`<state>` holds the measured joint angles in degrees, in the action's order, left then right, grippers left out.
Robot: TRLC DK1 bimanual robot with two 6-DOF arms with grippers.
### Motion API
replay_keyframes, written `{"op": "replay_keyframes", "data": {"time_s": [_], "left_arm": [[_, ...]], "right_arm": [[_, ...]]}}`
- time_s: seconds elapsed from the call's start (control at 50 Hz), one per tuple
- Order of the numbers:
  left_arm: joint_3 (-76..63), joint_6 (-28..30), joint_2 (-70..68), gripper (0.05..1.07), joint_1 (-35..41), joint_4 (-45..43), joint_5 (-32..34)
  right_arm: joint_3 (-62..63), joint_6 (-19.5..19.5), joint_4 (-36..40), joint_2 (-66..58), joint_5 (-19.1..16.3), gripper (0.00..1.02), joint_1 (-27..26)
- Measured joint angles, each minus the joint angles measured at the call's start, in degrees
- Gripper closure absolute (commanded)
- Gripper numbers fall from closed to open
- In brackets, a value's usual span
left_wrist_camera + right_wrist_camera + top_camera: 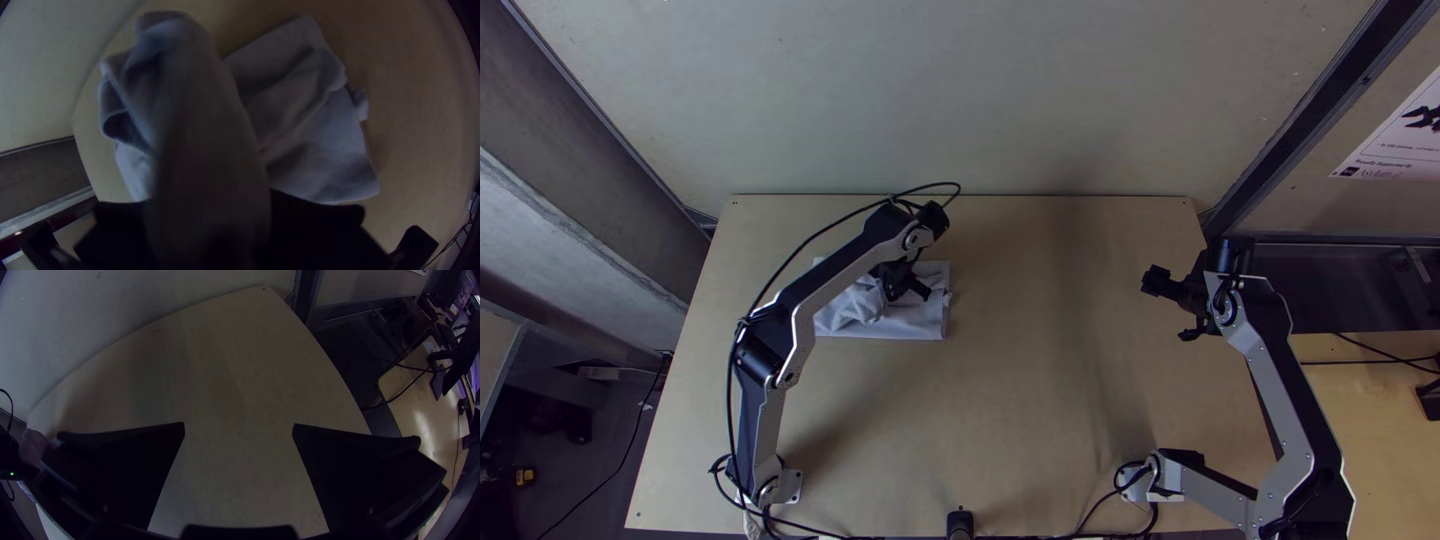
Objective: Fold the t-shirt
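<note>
The light grey t-shirt [915, 322] lies as a small folded, rumpled bundle left of the table's middle. My left gripper [905, 286] is over it. In the left wrist view, a thick bunched part of the t-shirt [200, 125] rises between the fingers of my left gripper [210, 225], which is shut on it and largely hidden by cloth; a flatter, creased part lies beyond. At the table's right side, my right gripper [1172, 308] is away from the cloth. In the right wrist view my right gripper [239, 426] is open, with bare tabletop between its fingers.
The wooden table [1040, 400] stretches bare between the arms. A pale wall [980, 90] stands along its far edge. Black cables [810, 240] run along the left arm, and more cables lie at the near edge. A side table [420, 415] stands off to the right.
</note>
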<state>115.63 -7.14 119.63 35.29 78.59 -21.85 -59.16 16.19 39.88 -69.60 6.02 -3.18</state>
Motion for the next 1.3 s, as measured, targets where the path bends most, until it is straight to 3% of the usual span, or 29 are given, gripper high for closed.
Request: {"op": "replay_keyframes", "data": {"time_s": [0.12, 0.22, 0.3, 0.36, 0.44, 0.9, 1.3], "left_arm": [[3.39, -1.49, 3.58, 0.09, 1.97, 0.33, 2.58], [11.19, -4.68, 7.67, 0.09, 3.04, -0.22, 17.11], [14.56, -8.5, 8.76, 0.09, 3.06, -4.98, 33.05], [15.74, -11.28, 8.76, 0.09, 2.91, -8.52, 41.31], [16.92, -12.98, 8.76, 0.09, 2.45, -9.55, 45.48], [16.57, -12.74, 6.19, 0.09, -0.15, -8.83, 46.07], [7.98, -5.81, -13.51, 0.09, -6.34, -12.66, 23.15]], "right_arm": [[1.22, 0.0, -1.11, 0.42, 0.0, 0.03, 0.02], [2.84, 0.0, -2.05, 0.79, 0.0, 0.03, 0.15], [3.78, 0.0, -2.36, 0.83, 0.0, 0.03, 0.42], [4.11, 0.0, -2.36, 0.83, 0.0, 0.03, 0.72], [4.17, 0.0, -2.51, 0.94, -0.02, 0.03, 0.92], [4.28, -0.2, -3.85, 1.7, 0.0, 0.03, 1.16], [-6.88, -9.99, -13.66, 6.08, 0.0, 0.03, 0.85]]}}
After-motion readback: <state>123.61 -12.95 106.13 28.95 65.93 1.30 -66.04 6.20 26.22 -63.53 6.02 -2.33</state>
